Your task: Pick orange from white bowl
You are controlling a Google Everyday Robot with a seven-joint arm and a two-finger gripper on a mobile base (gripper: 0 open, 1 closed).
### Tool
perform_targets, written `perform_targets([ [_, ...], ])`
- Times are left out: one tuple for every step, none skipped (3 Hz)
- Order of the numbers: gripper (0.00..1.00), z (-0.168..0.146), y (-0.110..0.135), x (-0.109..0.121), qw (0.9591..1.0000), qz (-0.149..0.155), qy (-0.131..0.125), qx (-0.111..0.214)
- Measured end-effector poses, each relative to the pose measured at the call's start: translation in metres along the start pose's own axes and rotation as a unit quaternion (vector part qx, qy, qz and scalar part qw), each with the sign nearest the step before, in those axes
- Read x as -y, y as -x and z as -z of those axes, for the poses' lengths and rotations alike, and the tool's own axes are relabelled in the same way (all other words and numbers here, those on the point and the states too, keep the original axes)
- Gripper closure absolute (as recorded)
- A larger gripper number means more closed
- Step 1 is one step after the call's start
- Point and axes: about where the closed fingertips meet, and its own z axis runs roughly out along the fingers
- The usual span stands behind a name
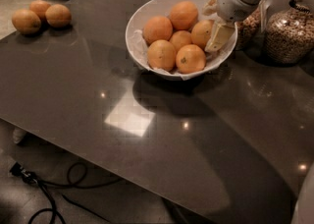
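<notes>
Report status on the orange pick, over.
Tool low at right inner rim of white bowl. Orange in bowl, right side, not lifted. Five other oranges packed beside it.

I read this as a kitchen. My end effector (219,35) hangs at the right rim of a white bowl (133,25) holding oranges (190,58) on a dark polished counter (147,120). Glass jars of grain (289,34) stand just right of it, three loose oranges (41,15) lie far left, and a black cable (44,188) lies on the floor.
</notes>
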Motion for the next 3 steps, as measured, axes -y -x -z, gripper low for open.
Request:
perform_targets([
  [0.29,-0.0114,0.0050,-0.0014,0.9999,0.010,0.012,0.003],
  [0.31,-0.0130,0.0084,-0.0005,0.9998,0.013,0.017,0.005],
  [0.31,-0.0128,0.0107,0.0004,0.9997,0.014,0.019,0.006],
])
